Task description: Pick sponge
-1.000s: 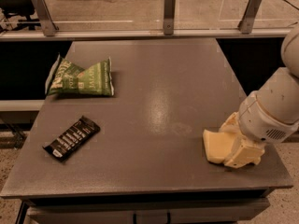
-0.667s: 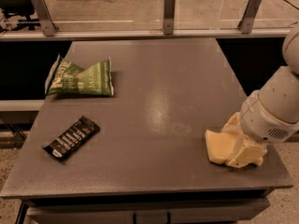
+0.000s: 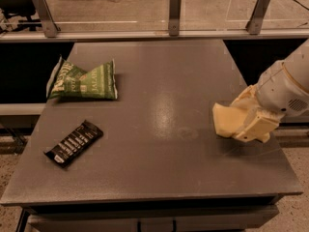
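Note:
The pale yellow sponge (image 3: 223, 120) is at the right side of the grey table (image 3: 159, 105), near the right edge. My gripper (image 3: 240, 116) reaches in from the right on a white arm, and its pale yellow blocky fingers (image 3: 253, 127) are closed around the sponge's right part. The sponge's left end sticks out of the fingers. It hangs a little above the tabletop, with a faint shadow beneath it.
A green chip bag (image 3: 84, 81) lies at the back left of the table. A black snack bar (image 3: 73, 142) lies at the front left. A rail with metal posts (image 3: 175, 6) runs along the table's far edge.
The gripper and the sponge have risen off the tabletop and shifted slightly away from the front edge. The chip bag and the snack bar have not moved.

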Controlling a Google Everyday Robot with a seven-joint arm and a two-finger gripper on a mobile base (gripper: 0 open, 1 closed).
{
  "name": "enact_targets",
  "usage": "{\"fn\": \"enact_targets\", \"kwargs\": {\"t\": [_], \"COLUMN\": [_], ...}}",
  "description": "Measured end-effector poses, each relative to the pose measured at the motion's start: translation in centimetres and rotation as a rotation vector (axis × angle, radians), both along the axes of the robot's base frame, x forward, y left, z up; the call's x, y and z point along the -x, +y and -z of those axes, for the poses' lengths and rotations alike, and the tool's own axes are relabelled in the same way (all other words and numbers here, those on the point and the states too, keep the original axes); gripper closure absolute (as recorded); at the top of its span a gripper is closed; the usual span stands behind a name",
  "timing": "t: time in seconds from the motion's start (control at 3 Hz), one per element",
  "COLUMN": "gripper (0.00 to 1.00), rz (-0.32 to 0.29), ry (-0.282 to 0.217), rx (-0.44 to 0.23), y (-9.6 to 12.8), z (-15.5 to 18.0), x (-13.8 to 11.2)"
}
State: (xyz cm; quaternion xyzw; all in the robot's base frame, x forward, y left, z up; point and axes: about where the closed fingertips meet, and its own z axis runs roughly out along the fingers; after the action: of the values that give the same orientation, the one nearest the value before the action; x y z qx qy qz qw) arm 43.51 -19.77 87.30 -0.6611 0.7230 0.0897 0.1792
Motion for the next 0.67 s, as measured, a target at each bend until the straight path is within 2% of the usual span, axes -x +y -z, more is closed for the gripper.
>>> {"fn": "enact_targets", "kwargs": {"t": [0.67], "gripper": [1.00], "rz": [0.011], "ry": [-0.068], "rx": [-0.173], "y": [0.3], "z": [-4.7], "x": [-3.6]}}
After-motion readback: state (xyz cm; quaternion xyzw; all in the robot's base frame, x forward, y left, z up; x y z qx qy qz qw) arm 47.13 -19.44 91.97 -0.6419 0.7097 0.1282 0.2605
